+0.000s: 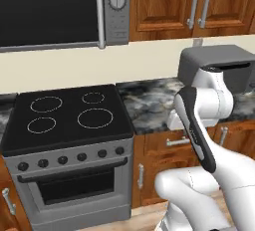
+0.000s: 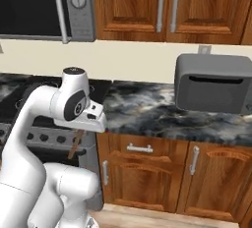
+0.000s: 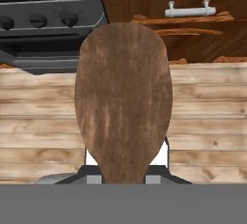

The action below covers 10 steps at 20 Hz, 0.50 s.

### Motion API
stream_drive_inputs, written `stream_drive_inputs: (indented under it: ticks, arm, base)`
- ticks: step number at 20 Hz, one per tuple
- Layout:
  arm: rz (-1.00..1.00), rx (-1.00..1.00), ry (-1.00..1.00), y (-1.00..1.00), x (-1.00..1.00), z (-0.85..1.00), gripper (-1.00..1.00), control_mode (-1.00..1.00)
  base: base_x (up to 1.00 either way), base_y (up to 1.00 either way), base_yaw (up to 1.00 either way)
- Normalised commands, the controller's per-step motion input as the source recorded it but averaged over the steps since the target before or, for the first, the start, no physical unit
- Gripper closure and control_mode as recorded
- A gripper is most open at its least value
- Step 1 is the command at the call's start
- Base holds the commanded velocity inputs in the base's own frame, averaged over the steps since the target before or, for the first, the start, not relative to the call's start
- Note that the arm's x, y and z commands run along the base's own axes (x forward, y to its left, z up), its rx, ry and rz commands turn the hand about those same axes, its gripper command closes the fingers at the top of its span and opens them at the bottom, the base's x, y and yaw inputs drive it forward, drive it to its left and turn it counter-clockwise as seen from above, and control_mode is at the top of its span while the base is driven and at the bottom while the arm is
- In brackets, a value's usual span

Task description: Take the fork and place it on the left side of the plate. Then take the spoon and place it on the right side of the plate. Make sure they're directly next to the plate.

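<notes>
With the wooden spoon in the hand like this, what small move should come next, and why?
Probably raise the hand toward counter height. It is shut on the spoon, which hangs in front of the stove front in the right base view, below the counter. The hand view looks past the spoon at the floor, so lift first.

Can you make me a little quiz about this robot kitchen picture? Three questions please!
1. True or false: the gripper is holding the wooden spoon.
2. What grey box sits on the counter? A) toaster B) kettle C) blender
3. Fill in: in the hand view, the floor behind the spoon is made of ____ planks.

Key: 1. True. 2. A, the toaster. 3. Wooden.
</notes>
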Motion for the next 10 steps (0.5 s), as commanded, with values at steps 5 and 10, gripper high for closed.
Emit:
stream_drive_inputs:
  ticks: [5, 10]
  arm:
    - [0.00, 0.00, 0.00, 0.00, 0.00, 0.00, 1.00, 1.00]
    - [0.00, 0.00, 0.00, 0.00, 0.00, 0.00, 1.00, 1.00]
  base:
    - [-0.47, 0.60, 0.63]
    - [-0.33, 0.62, 0.92]
